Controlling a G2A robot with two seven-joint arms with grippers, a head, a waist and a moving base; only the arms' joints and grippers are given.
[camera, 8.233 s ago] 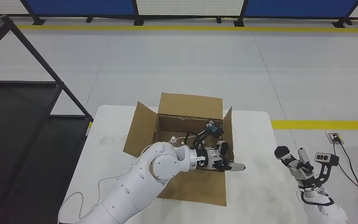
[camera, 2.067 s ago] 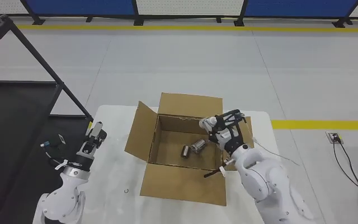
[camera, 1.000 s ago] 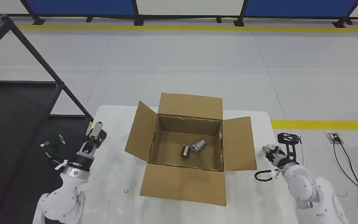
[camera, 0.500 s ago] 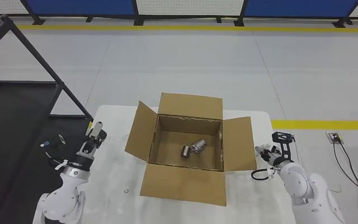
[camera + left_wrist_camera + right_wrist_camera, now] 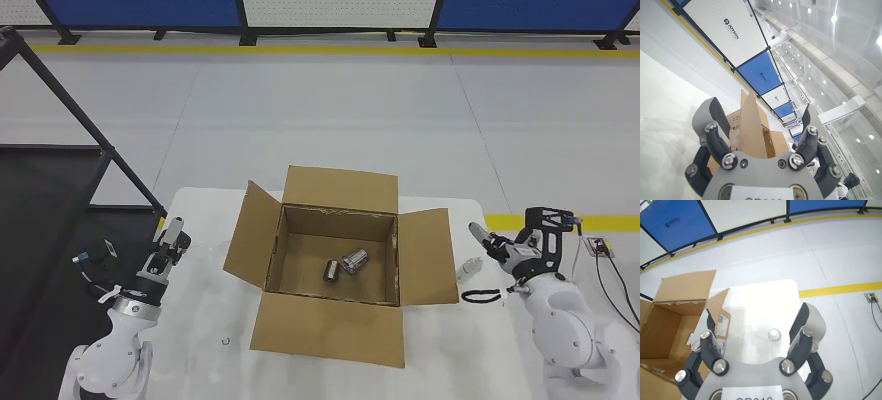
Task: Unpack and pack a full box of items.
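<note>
An open cardboard box (image 5: 300, 330) stands mid-table with its flaps spread. Two small metallic cylinders (image 5: 343, 265) lie on its floor. To the right of the box, a black cable loop (image 5: 480, 295) hangs from my right wrist beside a small white-capped bottle (image 5: 468, 266). My right gripper (image 5: 510, 242) hovers open just above and to the right of them, holding nothing. In the right wrist view, the bottle (image 5: 774, 335) sits on the table between my right gripper's (image 5: 756, 311) spread fingers. My left gripper (image 5: 172, 232) is open at the table's left edge. It tilts up toward the box flap (image 5: 751, 121), with its fingers (image 5: 762, 106) around nothing.
A black metal frame (image 5: 100, 150) stands off the table's left side. A small clip-like ring (image 5: 228, 341) lies on the table left of the box front. The right box flap (image 5: 428, 255) lies flat near the bottle. The table edge (image 5: 797, 289) is close behind the right gripper.
My right gripper has risen and moved to the right, away from the box, with the black cable loop on its wrist moving along. The left arm has moved out of the box to the table's left edge.
</note>
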